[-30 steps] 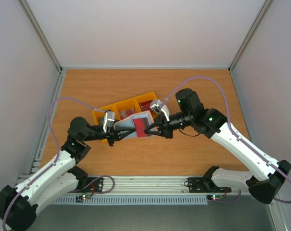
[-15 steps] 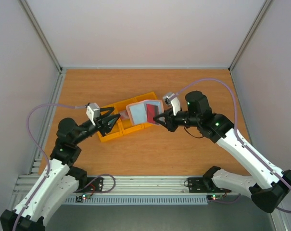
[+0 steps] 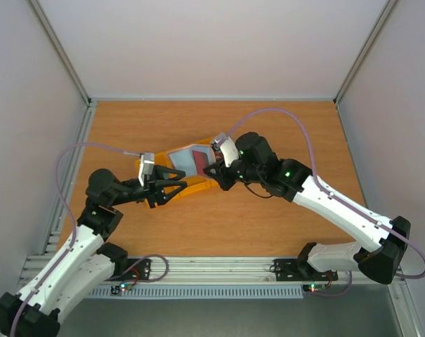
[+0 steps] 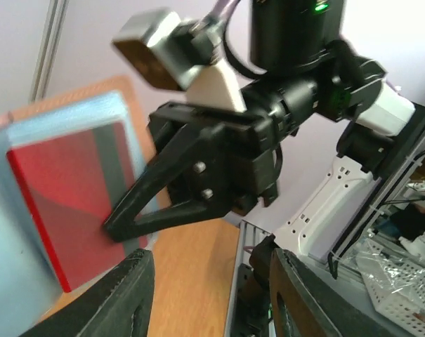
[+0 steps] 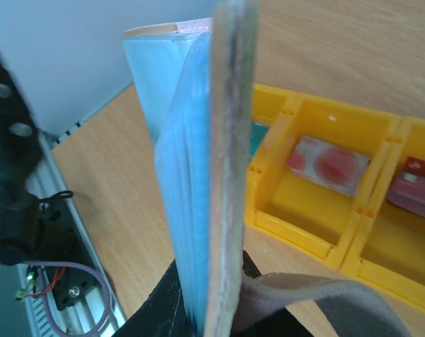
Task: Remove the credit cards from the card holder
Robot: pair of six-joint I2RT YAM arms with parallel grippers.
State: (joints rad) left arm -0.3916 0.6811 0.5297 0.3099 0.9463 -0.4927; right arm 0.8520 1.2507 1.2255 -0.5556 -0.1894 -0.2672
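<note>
Right jaws are clamped on the right side of the card holder (image 3: 184,157), which hangs open above the yellow tray (image 3: 197,184), mid-surface (image 3: 289,126). Left jaws are apart and empty, just near-left of the holder, not touching it. There's bare wood far and near-right, with walls left, right and far. Left wrist view shows the dark red card (image 4: 72,196) in its pocket. Only the right wrist view shows the whitish-pink card (image 5: 329,166) lying in a tray compartment.
</note>
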